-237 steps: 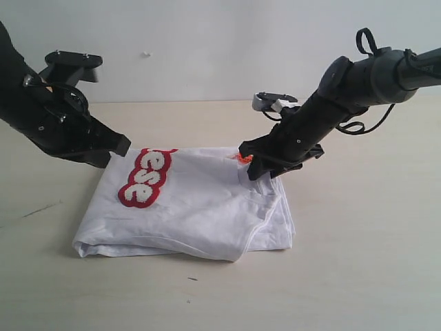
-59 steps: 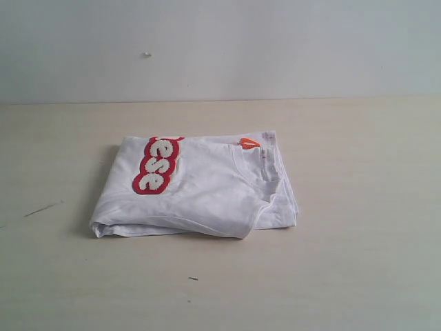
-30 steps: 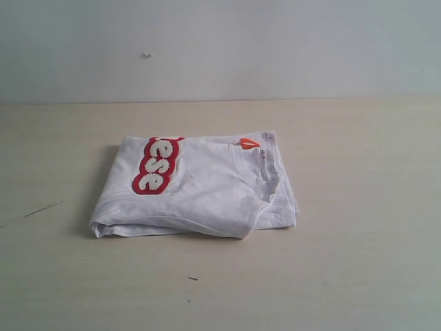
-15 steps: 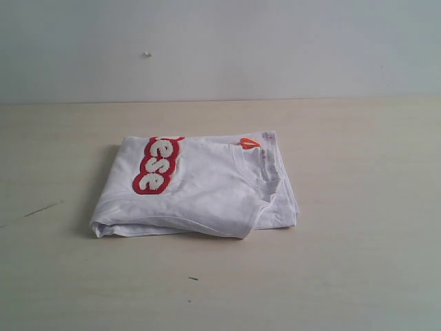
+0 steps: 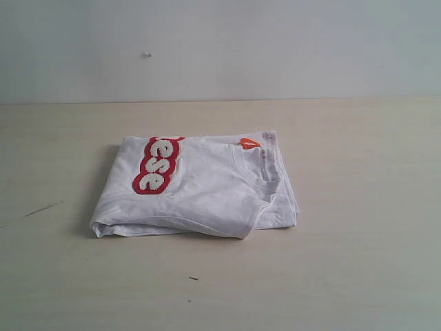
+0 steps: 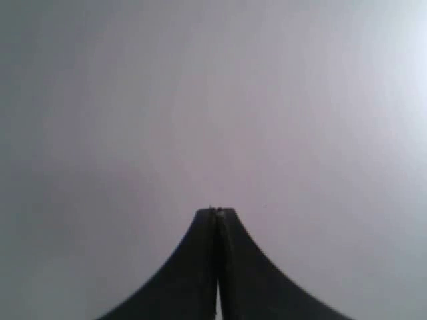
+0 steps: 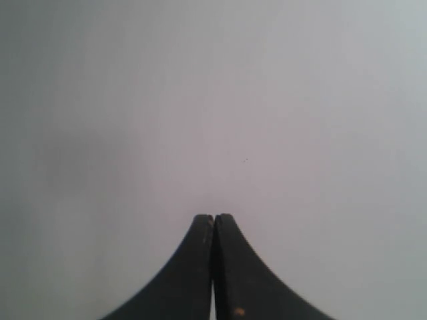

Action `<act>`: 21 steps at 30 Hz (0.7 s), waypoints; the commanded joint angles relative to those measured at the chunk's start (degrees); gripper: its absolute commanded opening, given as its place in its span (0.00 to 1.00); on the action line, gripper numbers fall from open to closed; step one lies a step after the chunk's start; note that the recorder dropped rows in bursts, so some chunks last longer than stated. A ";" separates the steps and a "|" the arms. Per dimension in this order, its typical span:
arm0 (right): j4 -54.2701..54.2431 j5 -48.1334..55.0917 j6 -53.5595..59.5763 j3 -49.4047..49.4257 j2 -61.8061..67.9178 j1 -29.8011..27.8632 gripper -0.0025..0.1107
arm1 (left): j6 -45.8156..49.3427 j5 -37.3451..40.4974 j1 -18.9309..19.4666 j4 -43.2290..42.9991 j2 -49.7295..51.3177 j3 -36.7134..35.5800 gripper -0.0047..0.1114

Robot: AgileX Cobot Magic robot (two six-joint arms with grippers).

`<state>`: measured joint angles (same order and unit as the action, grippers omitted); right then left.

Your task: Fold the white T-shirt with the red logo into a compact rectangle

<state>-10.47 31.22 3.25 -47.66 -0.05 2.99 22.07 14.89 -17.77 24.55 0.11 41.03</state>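
Left hand and right hand sit closed — white T-shirt lies folded on the table.

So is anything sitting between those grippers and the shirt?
Nothing visible. The white T-shirt lies alone on the table. The left gripper and right gripper, both shut, appear only in their wrist views, facing a blank surface.

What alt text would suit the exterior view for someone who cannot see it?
A white T-shirt lies folded into a rough rectangle on a pale table, red logo partly showing, orange neck tag on top. No robot arms visible.
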 commanded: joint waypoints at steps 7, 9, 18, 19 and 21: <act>-0.05 0.35 -0.03 0.41 0.05 -0.33 0.02 | 0.00 -0.14 10.09 -10.33 -0.11 0.28 0.04; -0.05 0.35 -0.03 0.41 0.05 -0.33 0.02 | 0.00 -0.14 13.40 -10.33 -0.11 0.28 0.04; -0.05 0.35 -0.03 0.41 0.05 -0.33 0.02 | 0.00 -0.14 21.89 -10.33 -0.11 0.28 0.04; -0.05 0.35 -0.03 0.41 0.05 -0.33 0.02 | 0.00 -0.14 22.04 -10.46 -0.11 0.28 0.04; -0.05 0.35 -0.03 0.41 0.05 -0.33 0.02 | 0.00 -0.14 22.34 -10.46 -0.11 0.28 0.04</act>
<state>-10.47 31.22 3.25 -47.66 -0.05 2.99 22.07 14.89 4.07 14.40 0.11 41.03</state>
